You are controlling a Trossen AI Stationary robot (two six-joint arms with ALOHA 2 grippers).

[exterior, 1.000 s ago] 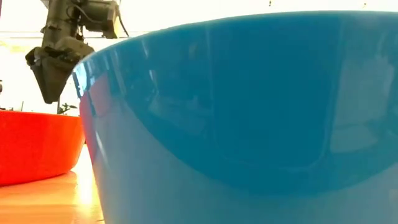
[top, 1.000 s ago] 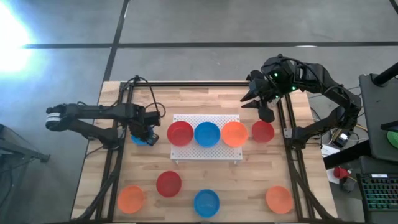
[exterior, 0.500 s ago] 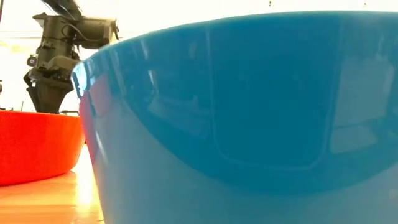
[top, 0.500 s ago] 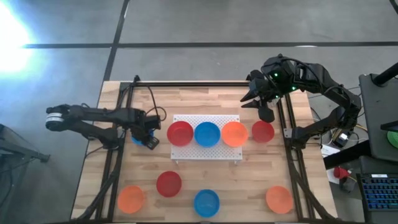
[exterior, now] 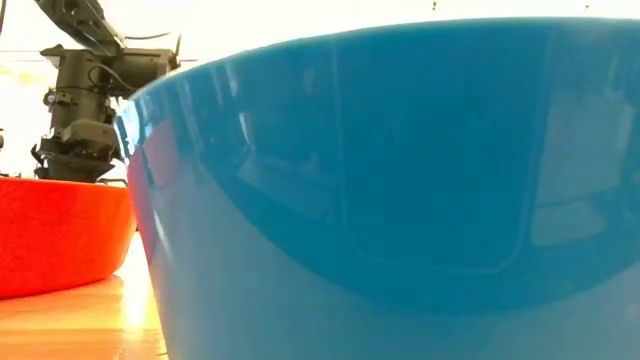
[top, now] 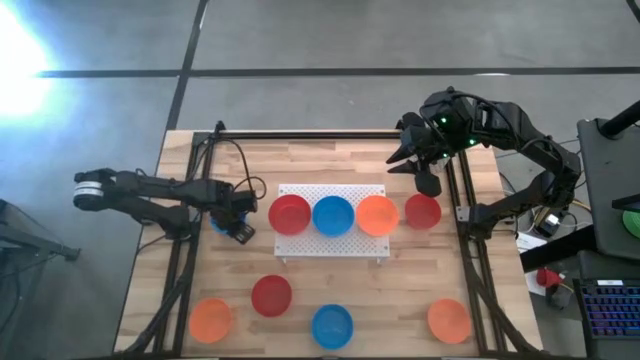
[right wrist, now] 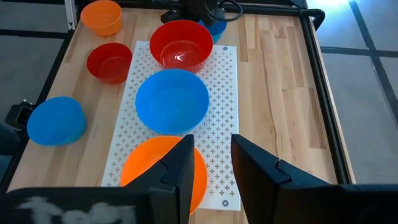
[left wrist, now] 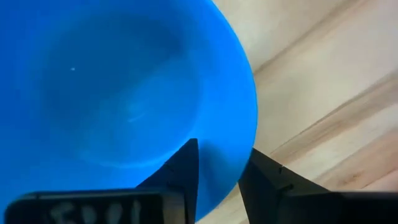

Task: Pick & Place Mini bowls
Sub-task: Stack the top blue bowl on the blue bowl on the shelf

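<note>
Left gripper of mine is down at a blue bowl sitting on the table just left of the white board, and in the left wrist view the fingers straddle its rim with a narrow gap, one inside the bowl and one outside, so it's close to pinching the rim but I honestly can't tell whether it's actually clamped yet. From above, the arm covers most of that bowl and only a sliver of blue shows at my gripper. Going near to far from there: the board holds a row of three bowls, red, then blue, then orange, each touching the next or nearly so. Just off the board's right edge sits another red bowl on the bare wood. My right gripper hangs above that end of the table, near that red bowl, fingers slightly apart and nothing in them. Along the front edge there's an orange bowl, a red one, a blue one and another orange one, all spaced well apart. The low view is mostly filled by that front blue bowl.
</note>
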